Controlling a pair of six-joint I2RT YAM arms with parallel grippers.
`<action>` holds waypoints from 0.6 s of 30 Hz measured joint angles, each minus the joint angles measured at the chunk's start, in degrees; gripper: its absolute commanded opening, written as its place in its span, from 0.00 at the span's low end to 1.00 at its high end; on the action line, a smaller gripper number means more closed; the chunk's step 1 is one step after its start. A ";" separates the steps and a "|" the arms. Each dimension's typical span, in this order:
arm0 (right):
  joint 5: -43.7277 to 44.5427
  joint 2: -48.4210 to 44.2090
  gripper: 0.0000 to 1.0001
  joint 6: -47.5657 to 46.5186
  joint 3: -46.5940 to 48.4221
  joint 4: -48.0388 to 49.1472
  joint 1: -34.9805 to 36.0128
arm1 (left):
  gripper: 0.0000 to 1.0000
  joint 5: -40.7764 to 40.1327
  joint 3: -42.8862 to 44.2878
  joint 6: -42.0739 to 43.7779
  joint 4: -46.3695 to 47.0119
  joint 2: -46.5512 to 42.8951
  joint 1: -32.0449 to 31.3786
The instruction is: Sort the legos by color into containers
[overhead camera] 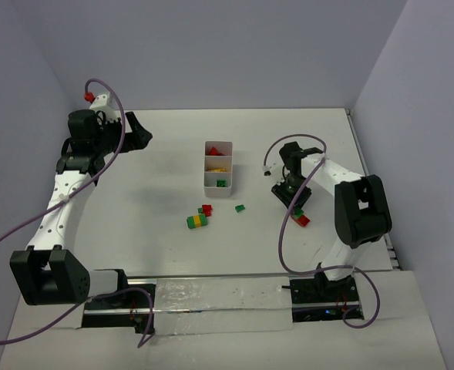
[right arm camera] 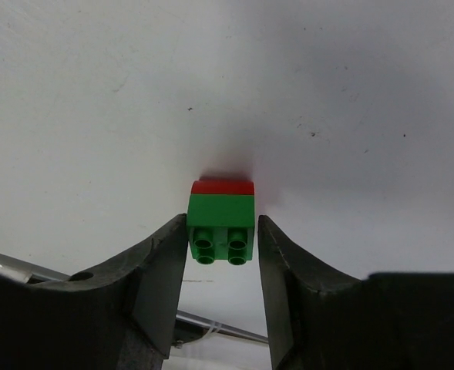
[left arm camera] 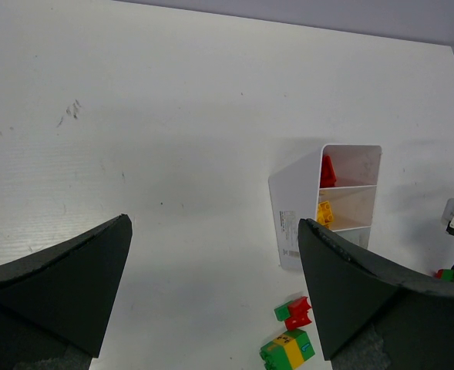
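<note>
A green-and-red two-brick stack (right arm camera: 222, 212) lies on the table, studs toward the right wrist camera. My right gripper (right arm camera: 222, 225) straddles it: the left finger touches it, and a thin gap shows at the right finger. From above the stack (overhead camera: 300, 218) sits at the right gripper's (overhead camera: 291, 202) tips. The white three-compartment tray (overhead camera: 219, 144) holds red, yellow and green bricks, one colour per compartment. My left gripper (overhead camera: 136, 129) is wide open and empty at the far left, above bare table (left arm camera: 215, 293).
Loose near the tray's near end are a green-yellow-green stack (overhead camera: 198, 221), a red-and-green piece (overhead camera: 206, 210) and a small green brick (overhead camera: 240, 208). The left wrist view shows the tray (left arm camera: 296, 208), the stack (left arm camera: 287, 351) and the red piece (left arm camera: 297, 312). Walls enclose the table.
</note>
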 measured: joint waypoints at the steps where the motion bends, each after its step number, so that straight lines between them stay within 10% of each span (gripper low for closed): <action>1: -0.10 0.16 0.48 -0.02 0.04 -0.06 -0.04 | 0.99 0.00 0.00 0.01 -0.01 0.00 0.00; 7: -0.77 0.32 0.47 -0.29 0.08 -0.43 -0.71 | 0.99 0.00 0.00 -0.01 -0.01 0.59 0.00; 11: -0.82 0.32 0.28 -0.58 0.10 -0.76 -1.32 | 0.99 0.02 0.00 -0.01 -0.03 1.01 0.00; 13: -0.83 0.32 0.02 -0.69 0.22 -0.91 -1.47 | 0.98 0.02 0.00 -0.01 -0.01 1.01 -0.04; 18: -3.17 0.30 0.00 -0.54 3.90 -3.39 -1.60 | 0.96 0.64 -0.01 0.01 0.12 1.01 -0.23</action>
